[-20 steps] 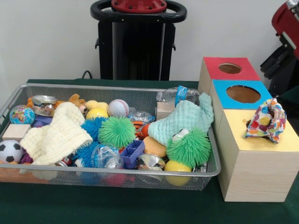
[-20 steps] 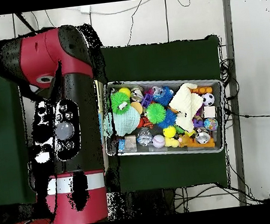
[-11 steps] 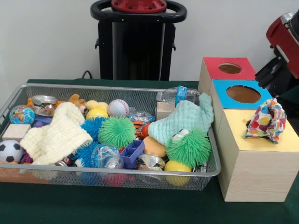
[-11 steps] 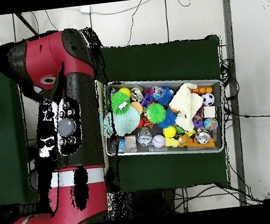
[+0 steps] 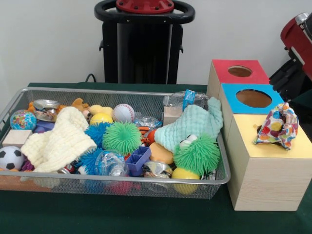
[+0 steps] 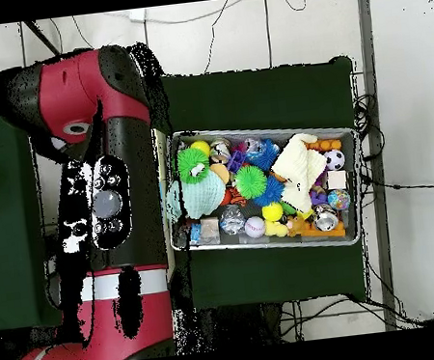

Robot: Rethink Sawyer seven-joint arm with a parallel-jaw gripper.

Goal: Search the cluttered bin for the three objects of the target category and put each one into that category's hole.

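Note:
A wire mesh bin (image 5: 122, 179) holds mixed toys and fabrics. Among them are a cream knitted cloth (image 5: 58, 141), a mint green cloth (image 5: 192, 124), spiky green balls (image 5: 122, 138) and a baseball (image 5: 123, 112). To its right stands a wooden box with a red-topped hole (image 5: 240, 71), a blue-topped hole (image 5: 253, 98) and a yellow top (image 5: 287, 148). A multicoloured spotted cloth (image 5: 278, 126) lies crumpled on the yellow top. Only a red and black piece of the arm (image 5: 297, 44) shows at the right edge. In the overhead view the arm (image 6: 105, 181) hides the box, and no gripper shows.
A soccer ball (image 5: 9, 157), a globe ball (image 5: 23, 120), a wooden block (image 5: 16, 137) and a blue plastic piece (image 5: 138, 159) also fill the bin (image 6: 254, 131). A crushed plastic bottle (image 5: 185, 99) lies at its far right corner. Dark green cloth (image 5: 146, 214) covers the table.
The arm at the right edge of the front view moved slightly down and inward half a second ago, then drew back a little. The spotted cloth and the bin contents have not moved.

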